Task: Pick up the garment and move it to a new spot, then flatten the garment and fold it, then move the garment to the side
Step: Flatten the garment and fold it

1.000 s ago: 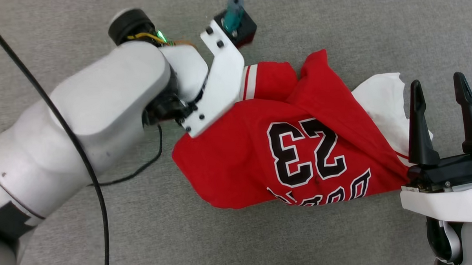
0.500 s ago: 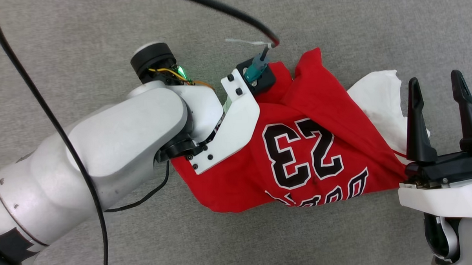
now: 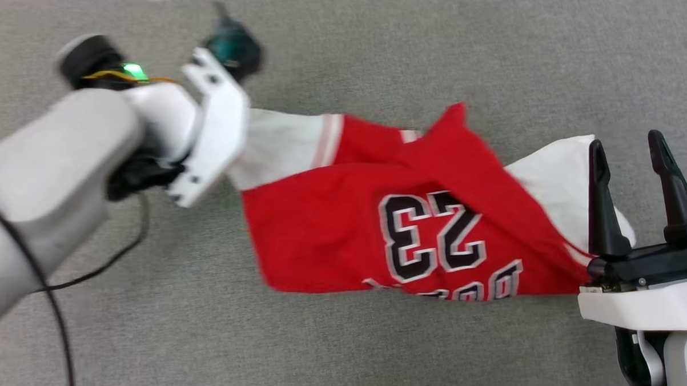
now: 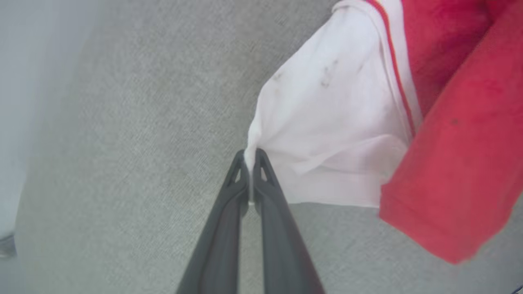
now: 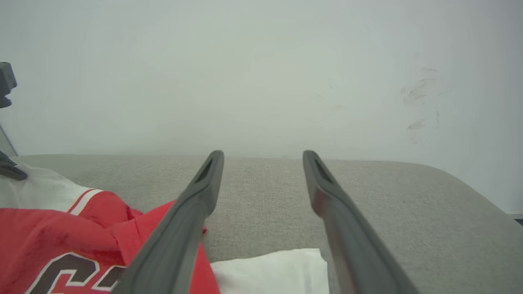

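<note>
The red jersey [image 3: 322, 228] lies crumpled on the grey surface, its black "23" [image 3: 430, 235] facing up and upside down. White lining shows at both ends. My left gripper [image 4: 250, 157] is shut on a pinch of the white lining [image 4: 327, 122] at the jersey's left end, pulling it taut. In the head view the left arm's white wrist bracket [image 3: 213, 140] covers those fingers. My right gripper [image 3: 625, 139] stands open at the jersey's right end, over the white lining [image 3: 554, 180], with nothing between its fingers. The right wrist view has the right gripper [image 5: 263, 154] open above the jersey [image 5: 61, 232].
The grey fabric surface [image 3: 373, 55] stretches all around the jersey. A black cable [image 3: 56, 317] hangs along the left arm. In the right wrist view a pale wall [image 5: 261, 73] rises behind the surface's rounded far edge [image 5: 449, 175].
My left arm has swung left and up, drawing a white lining corner out of the jersey and stretching its left end. The right gripper has stayed open in place.
</note>
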